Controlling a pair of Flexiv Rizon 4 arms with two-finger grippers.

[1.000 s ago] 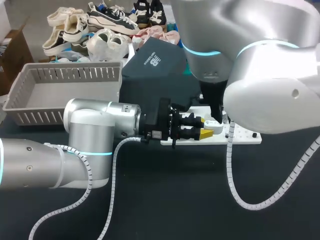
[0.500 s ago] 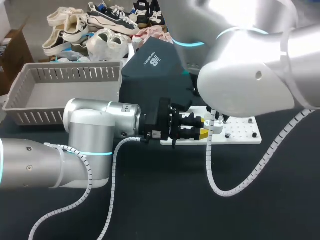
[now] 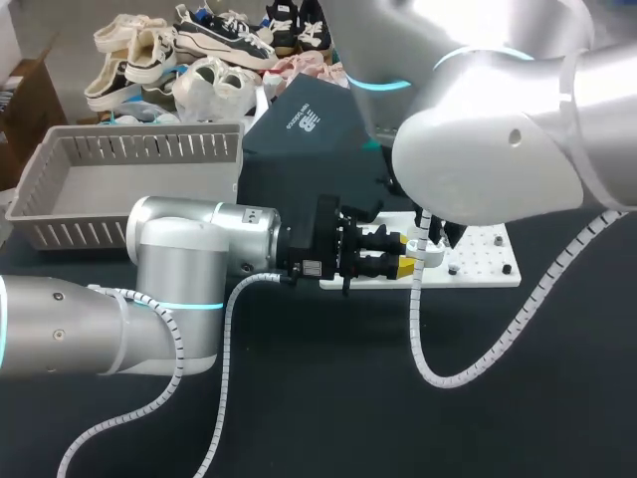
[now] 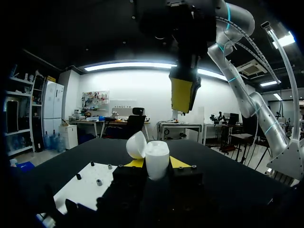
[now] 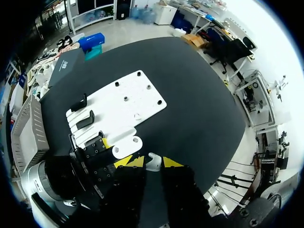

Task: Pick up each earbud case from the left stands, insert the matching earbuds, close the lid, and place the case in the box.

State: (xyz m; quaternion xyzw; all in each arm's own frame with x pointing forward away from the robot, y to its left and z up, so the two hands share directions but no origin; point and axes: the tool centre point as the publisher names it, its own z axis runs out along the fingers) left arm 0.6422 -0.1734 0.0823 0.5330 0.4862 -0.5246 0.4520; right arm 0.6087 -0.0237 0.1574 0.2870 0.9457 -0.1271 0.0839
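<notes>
The left gripper (image 4: 156, 163) was closed on the white earbud case (image 4: 157, 160), both yellow tips pressed to its sides. It held the case upright with the lid (image 4: 136, 144) tipped back, probably so the opening faced upward. Directly above it the right gripper (image 5: 149, 162) pinched a small white earbud (image 5: 153, 164), apparently lined up for insertion. Beyond them lay the white stand board (image 5: 124, 100) and, well apart, the grey box (image 3: 60, 159). The case's cavities were not visible, and in the head view the right arm's bulk partly hid its own fingers.
</notes>
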